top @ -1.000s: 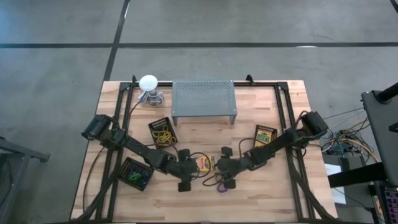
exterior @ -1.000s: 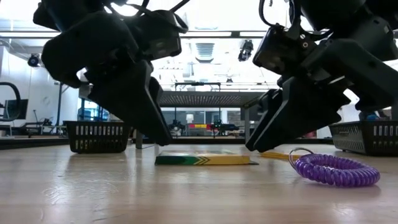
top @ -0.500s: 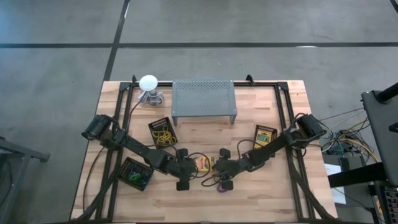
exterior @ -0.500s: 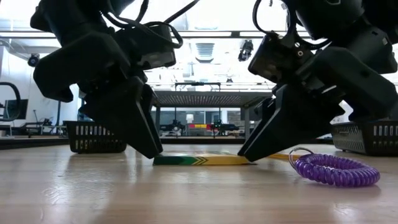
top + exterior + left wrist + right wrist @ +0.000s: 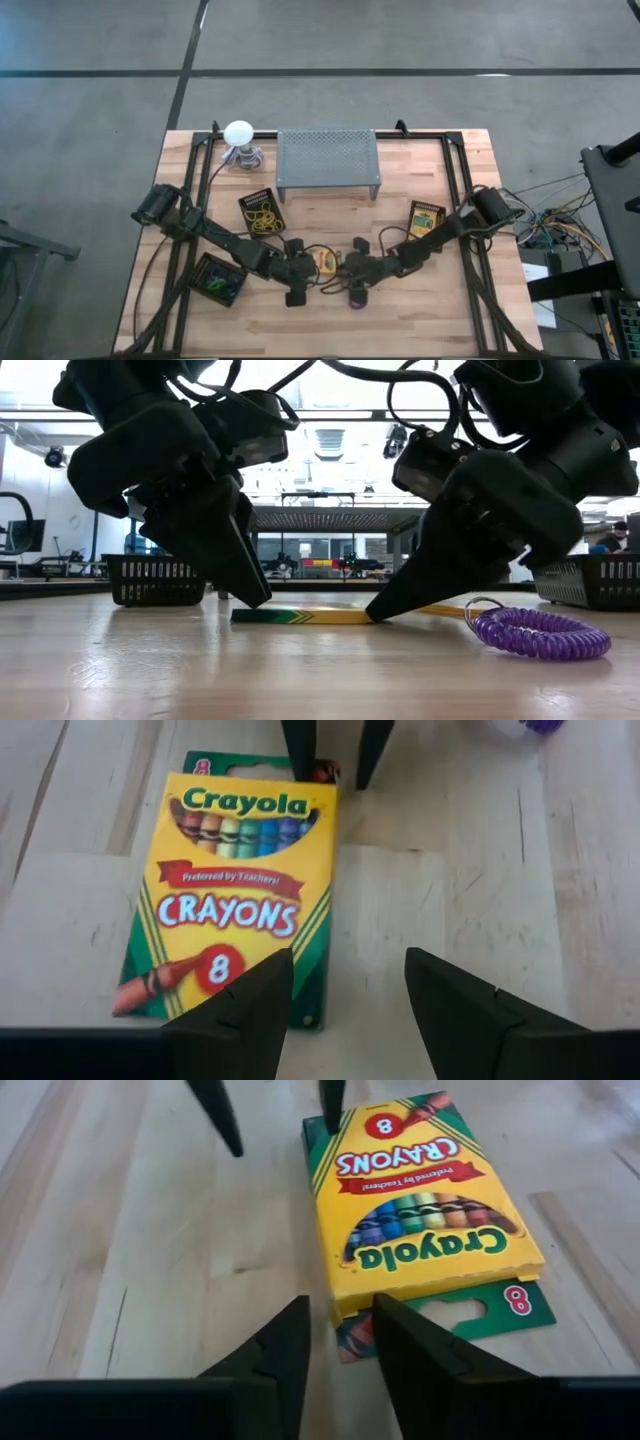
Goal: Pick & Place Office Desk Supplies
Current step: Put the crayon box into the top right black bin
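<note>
lying flat mid-worktop, the crayon box sits between both pincers; the left pincer stands spread at one end. the right pincer, narrowly parted, touches the opposite end, gripping nothing; a purple coil lies nearby.

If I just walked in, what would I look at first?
Probably the two dark grippers, left gripper and right gripper, meeting tip to tip over a bright yellow crayon box lying flat on the middle of the wooden table, one at each end. Then the curly purple loop beside the right gripper.
</note>
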Controlling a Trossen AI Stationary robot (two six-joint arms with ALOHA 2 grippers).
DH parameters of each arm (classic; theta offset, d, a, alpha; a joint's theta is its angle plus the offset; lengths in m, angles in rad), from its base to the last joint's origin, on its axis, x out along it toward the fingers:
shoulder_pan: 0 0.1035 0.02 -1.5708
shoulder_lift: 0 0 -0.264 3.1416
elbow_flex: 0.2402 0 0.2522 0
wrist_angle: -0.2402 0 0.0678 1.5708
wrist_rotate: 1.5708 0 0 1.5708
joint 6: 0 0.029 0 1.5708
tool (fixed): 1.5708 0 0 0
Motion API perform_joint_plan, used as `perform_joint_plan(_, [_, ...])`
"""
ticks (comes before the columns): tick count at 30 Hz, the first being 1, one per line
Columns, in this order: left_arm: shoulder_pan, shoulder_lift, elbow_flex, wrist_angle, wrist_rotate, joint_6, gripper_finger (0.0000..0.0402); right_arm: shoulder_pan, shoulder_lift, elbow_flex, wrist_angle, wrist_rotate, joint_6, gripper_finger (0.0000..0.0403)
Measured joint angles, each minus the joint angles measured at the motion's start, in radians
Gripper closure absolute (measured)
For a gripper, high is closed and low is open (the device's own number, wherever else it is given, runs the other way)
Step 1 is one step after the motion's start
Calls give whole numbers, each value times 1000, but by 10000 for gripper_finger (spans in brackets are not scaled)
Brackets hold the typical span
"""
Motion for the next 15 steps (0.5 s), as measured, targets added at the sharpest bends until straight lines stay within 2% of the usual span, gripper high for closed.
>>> perform_joint_plan(9, [0,0,0,-1,0,4,202,0,4,-2,11,-1,-25,387])
perform_joint_plan(15, [0,-5,22,-34,3,9,202,3,-77,-8,-73,-33,-98,395])
